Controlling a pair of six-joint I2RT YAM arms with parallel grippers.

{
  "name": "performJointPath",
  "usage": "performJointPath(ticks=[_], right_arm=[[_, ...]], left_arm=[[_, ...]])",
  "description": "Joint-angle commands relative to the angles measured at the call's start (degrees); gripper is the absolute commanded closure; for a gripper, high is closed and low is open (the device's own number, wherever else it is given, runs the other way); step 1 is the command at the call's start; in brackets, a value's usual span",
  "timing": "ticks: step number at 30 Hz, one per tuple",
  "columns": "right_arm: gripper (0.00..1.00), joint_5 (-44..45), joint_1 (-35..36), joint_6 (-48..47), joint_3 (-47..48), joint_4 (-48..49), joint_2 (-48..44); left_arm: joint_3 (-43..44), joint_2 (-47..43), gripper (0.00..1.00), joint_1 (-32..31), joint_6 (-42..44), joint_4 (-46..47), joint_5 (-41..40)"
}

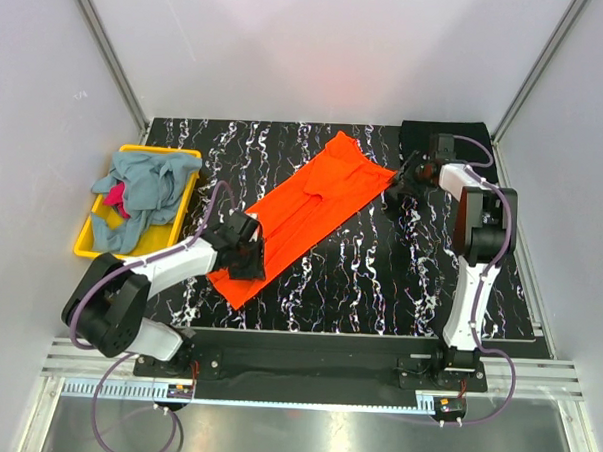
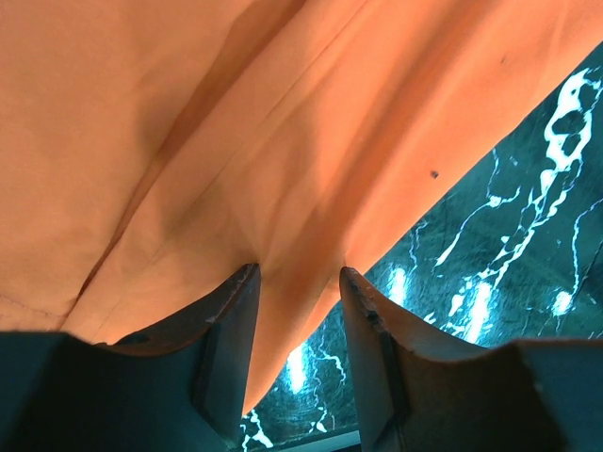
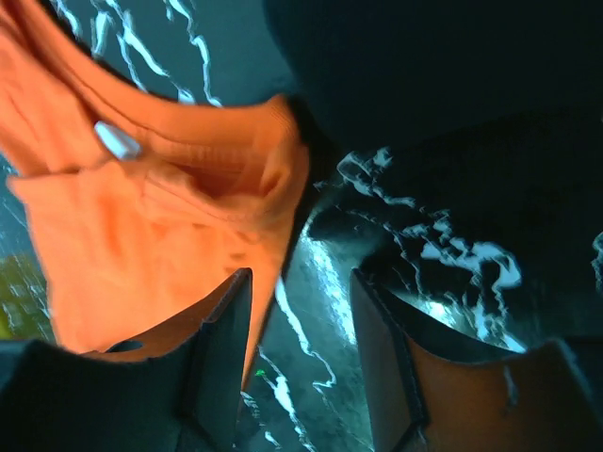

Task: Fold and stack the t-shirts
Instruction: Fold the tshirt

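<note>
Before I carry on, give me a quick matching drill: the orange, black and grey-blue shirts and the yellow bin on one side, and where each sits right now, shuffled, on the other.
Things:
1. orange t-shirt
2. black t-shirt
3. grey-blue t-shirts
4. yellow bin

Places:
A. far right corner of the table
B. heaped inside the bin
C. laid out diagonally across the middle of the table
D. at the table's left side

Pairs: 1-C, 2-A, 3-B, 4-D
</note>
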Motion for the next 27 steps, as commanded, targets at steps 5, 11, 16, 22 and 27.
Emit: performJointPath(ticks=[5, 11, 16, 22, 27], right_arm=[[0.49, -5.02, -2.71, 0.26, 4.73, 7.91, 4.18], [0.54, -5.82, -2.71, 0.26, 4.83, 8.7, 6.21], [0.69, -7.05, -2.71, 0.08, 5.71, 9.31, 7.36], [1.0, -4.68, -2.71, 1.05, 6.41, 9.4, 7.8], [1.0, -5.73, -2.71, 0.7, 11.69, 9.4, 10.08]], left_arm=[[0.0, 0.15, 0.54, -0.31, -0.73, -2.27, -2.11], [0.71, 1.47, 0.54, -0.39, -1.26, -2.01, -1.23], [-1.13, -0.63, 0.53, -0.57, -0.65, -3.23, -4.47], [-3.33, -1.25, 0.53, -0.48, -4.95, -3.41, -6.5], [0.34, -8.88, 0.5, -0.57, -5.31, -4.99, -0.44]])
